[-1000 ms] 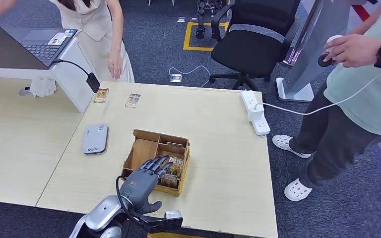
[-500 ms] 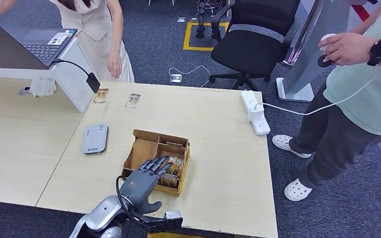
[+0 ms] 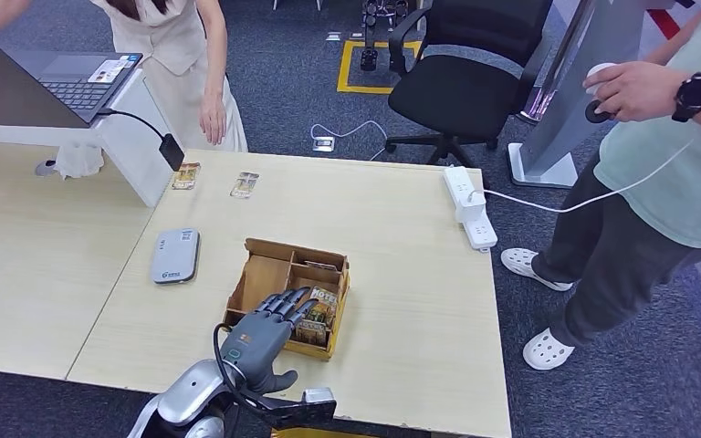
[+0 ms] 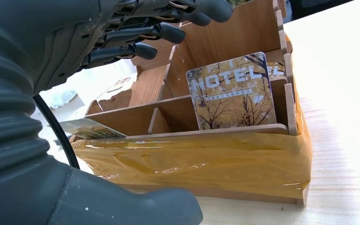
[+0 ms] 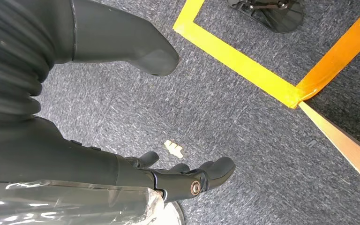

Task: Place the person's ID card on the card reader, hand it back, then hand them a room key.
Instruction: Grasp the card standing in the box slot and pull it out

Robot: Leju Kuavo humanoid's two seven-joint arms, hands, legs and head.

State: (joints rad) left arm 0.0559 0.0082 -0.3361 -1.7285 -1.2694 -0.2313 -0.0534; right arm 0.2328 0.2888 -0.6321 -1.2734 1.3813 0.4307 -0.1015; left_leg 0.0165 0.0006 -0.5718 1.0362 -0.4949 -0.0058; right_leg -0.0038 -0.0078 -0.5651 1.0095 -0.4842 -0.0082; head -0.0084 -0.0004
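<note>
Left hand: unmoved since earlier, held loosely spread, nothing grasped.
Card box: under its fingers, unchanged.
Room key: upright, just beyond fingertips.
Right hand: relaxed, unloaded.

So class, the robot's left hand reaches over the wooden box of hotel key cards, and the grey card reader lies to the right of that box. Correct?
Not quite. The left hand does reach over the wooden box, but the head view shows the grey card reader lying to its left, not its right.

A black office chair stands beyond the power strip.
</note>
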